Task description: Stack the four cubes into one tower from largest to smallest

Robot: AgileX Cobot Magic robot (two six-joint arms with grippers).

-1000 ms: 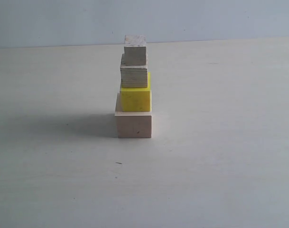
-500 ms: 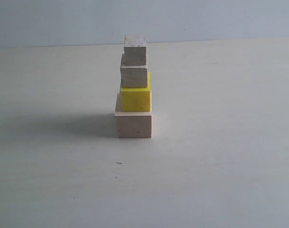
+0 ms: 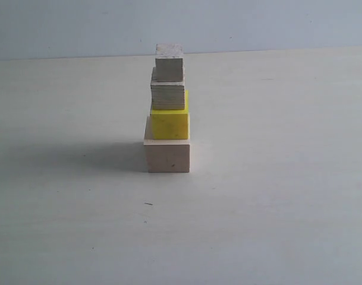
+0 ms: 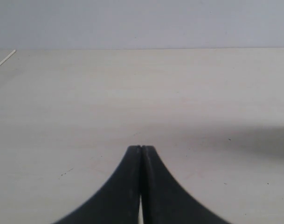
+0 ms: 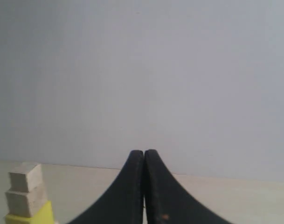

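Four cubes are standing as one tower [image 3: 168, 113] on the table [image 3: 276, 190]: the pale wood cube [image 3: 167, 156] is carrying the yellow cube [image 3: 170, 123], then the greyish cube [image 3: 167, 95] and the smallest cube [image 3: 169, 66], each sitting slightly off centre yet fully supported. You are holding the left gripper [image 4: 141, 149] and the right gripper [image 5: 144, 152] clenched and empty, clear of the tower, so I am judging the stacking finished.

One pale cube [image 3: 167, 156], one yellow cube [image 3: 169, 124], one greyish cube [image 3: 167, 95], one tiny cube [image 3: 169, 64], left pincer [image 4: 141, 149], right pincer [image 5: 144, 153]
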